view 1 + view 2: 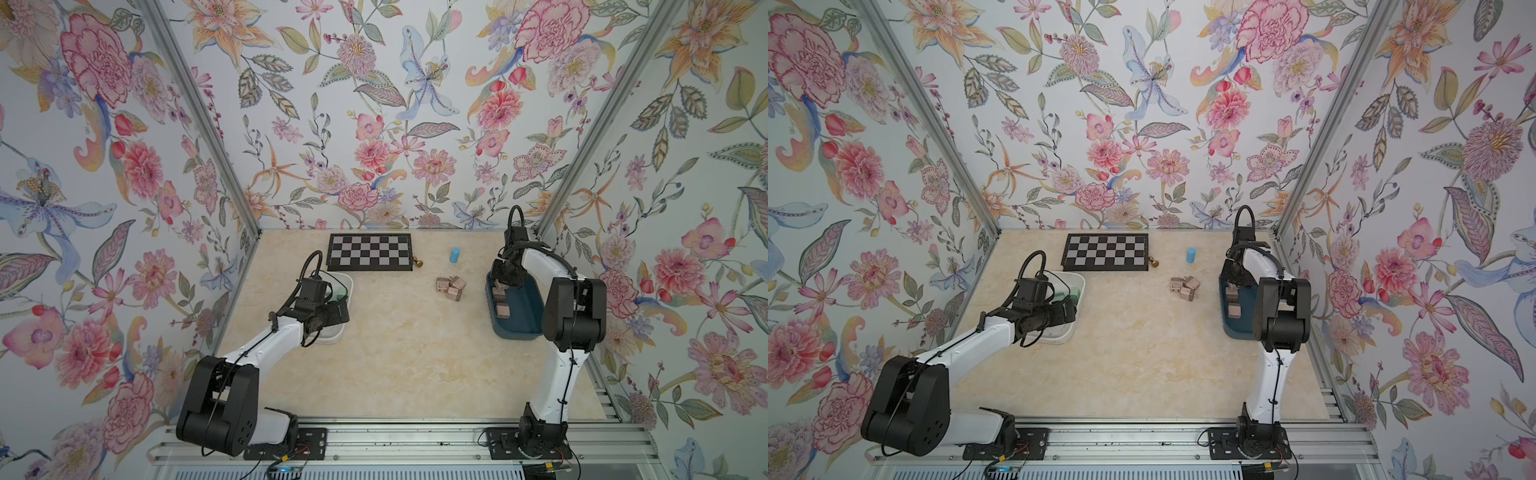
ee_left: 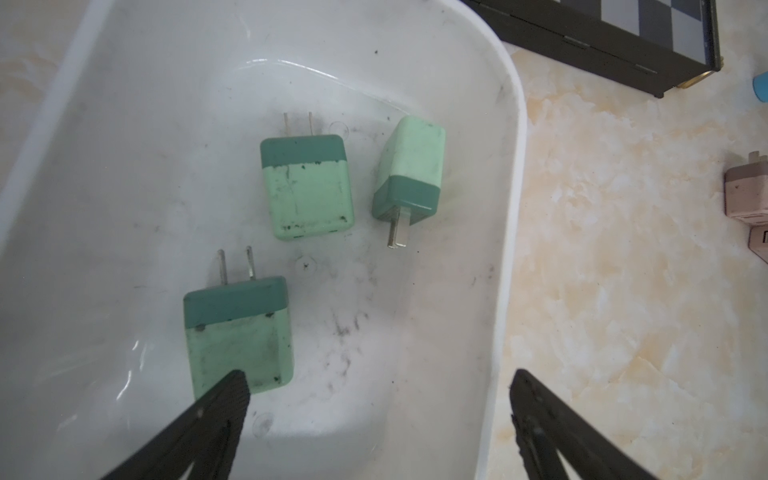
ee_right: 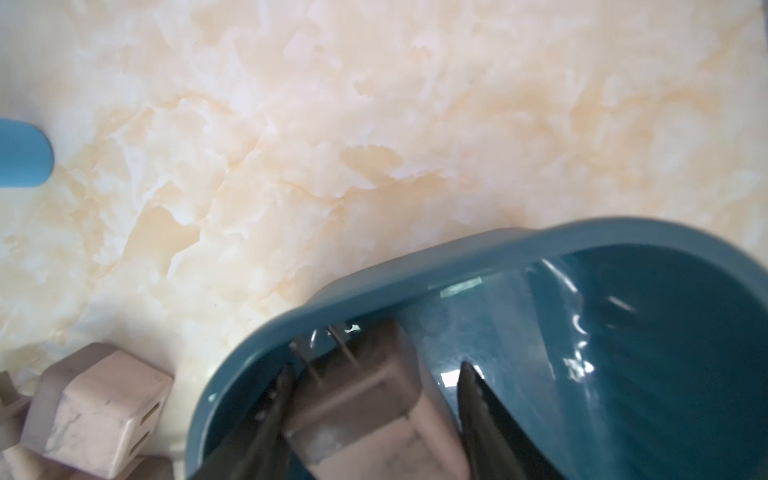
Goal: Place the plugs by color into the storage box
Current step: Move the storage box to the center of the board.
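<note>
Left end effector [image 2: 379, 374] spread wide above white box [image 2: 514, 166], three mint green plugs [image 2: 307, 187] beneath it, right end effector [image 3: 376, 368] gripping pink-beige plug [image 3: 374, 403] inside blue box [image 3: 415, 274]

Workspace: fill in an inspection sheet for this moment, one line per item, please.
Surface: marble-look table, no spills seen.
Job's things: three green plugs lie in the white box; a pink pile sits on the table; two boxed plugs lie in the blue box; a pink plug is held over it.
Clutter: chessboard, brass piece and blue cylinder, all on the table's far side.
Grippers: left gripper open, empty, over the white box; right gripper shut on the pink plug.
Cables: black loops at both wrists, snagging nothing.
Surroundings: floral walls; metal rail in front.
</note>
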{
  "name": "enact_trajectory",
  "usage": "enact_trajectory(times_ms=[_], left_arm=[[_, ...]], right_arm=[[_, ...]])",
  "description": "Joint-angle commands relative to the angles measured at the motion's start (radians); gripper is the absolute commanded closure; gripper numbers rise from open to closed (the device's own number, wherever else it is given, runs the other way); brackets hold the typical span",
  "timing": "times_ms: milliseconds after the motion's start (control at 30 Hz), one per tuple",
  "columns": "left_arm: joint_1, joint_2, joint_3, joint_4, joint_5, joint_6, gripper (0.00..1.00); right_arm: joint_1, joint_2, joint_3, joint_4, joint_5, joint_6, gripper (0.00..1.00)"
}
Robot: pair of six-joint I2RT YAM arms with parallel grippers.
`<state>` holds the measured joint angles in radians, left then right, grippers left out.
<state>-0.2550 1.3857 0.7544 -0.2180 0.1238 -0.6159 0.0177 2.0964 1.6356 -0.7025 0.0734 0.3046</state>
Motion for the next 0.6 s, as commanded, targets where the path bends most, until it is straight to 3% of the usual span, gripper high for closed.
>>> enact_trajectory(times_ms=[0, 367, 567], left_arm=[[0.010, 0.013, 0.028, 0.012, 0.004, 0.015, 0.01], [0.010, 0.009, 0.007, 0.013, -0.006, 0.022, 0.01], [0.009, -0.008, 0.010, 0.000, -0.012, 0.025, 0.01]], right_arm=[[0.050, 0.042, 0.028, -0.020, 0.003, 0.043, 0.50], [0.143, 0.098, 0.093, -0.020, 0.006, 0.071, 0.50], [0.087, 0.086, 0.066, -0.020, 0.018, 0.052, 0.49]])
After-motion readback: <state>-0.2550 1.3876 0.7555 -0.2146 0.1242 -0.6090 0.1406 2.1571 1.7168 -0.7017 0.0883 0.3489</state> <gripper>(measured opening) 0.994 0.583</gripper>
